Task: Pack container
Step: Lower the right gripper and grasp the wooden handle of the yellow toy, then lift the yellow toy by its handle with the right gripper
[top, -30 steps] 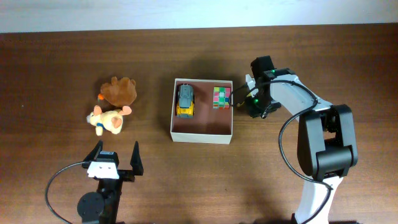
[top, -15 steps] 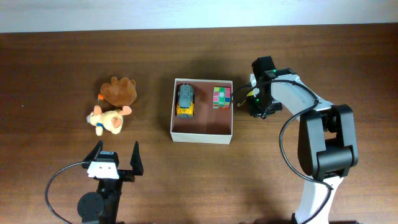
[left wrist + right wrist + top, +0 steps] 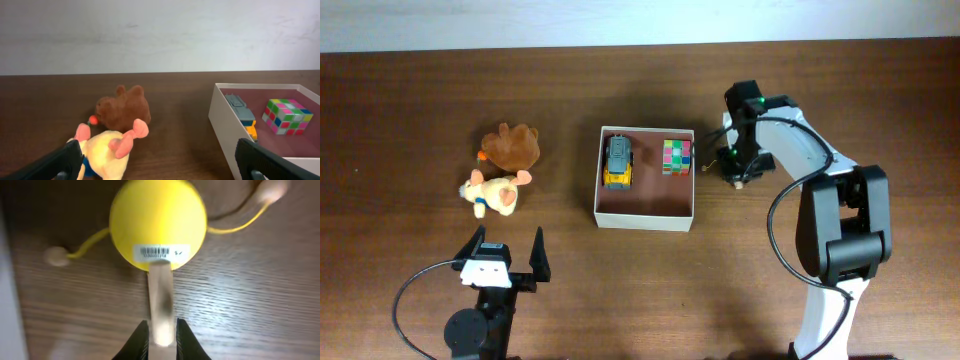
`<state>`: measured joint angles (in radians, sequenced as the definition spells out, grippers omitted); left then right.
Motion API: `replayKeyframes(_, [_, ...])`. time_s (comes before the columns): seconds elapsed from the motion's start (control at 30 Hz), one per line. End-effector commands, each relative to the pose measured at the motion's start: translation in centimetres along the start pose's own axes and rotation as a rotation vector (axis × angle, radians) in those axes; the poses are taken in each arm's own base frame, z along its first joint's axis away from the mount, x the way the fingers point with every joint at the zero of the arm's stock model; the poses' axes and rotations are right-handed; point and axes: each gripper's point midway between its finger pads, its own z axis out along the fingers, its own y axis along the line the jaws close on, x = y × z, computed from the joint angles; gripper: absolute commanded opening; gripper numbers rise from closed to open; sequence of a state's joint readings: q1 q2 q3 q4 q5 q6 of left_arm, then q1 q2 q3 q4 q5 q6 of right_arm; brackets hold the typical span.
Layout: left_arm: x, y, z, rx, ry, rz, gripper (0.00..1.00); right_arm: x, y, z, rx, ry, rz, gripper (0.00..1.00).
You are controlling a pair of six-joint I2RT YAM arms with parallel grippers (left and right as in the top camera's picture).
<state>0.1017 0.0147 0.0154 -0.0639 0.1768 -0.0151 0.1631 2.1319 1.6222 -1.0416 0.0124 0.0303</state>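
Beside the square white-walled container, the downward-pointing right gripper pinches the pale stick of a round yellow toy; the left gripper gapes empty.

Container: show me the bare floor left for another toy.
The container is bare across its front half, from the toy car and colour cube to the near wall. The strip between those two is free. The back edge is crowded.

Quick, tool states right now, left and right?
Left tool: open, holding nothing.
Right tool: closed on the handle of the yellow drum toy.
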Motion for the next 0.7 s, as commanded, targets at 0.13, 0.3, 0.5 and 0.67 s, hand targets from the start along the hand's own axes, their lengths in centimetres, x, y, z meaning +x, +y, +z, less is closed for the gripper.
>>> replayKeyframes(0.13, [0.1, 0.0, 0.0, 0.005, -0.003, 0.009, 0.99, -2.4, -0.1, -2.2, -0.011, -0.067, 0.015, 0.22])
replayKeyframes(0.3, [0.1, 0.0, 0.0, 0.005, -0.003, 0.009, 0.99, -2.0, -0.1, -1.4, -0.009, -0.054, -0.019, 0.25])
replayKeyframes(0.5, [0.1, 0.0, 0.0, 0.005, -0.003, 0.009, 0.99, -1.7, -0.1, 0.1, -0.009, -0.022, -0.019, 0.25])
replayKeyframes(0.67, [0.1, 0.0, 0.0, 0.005, -0.003, 0.009, 0.99, -1.3, -0.1, 1.3, -0.009, 0.007, -0.019, 0.25])
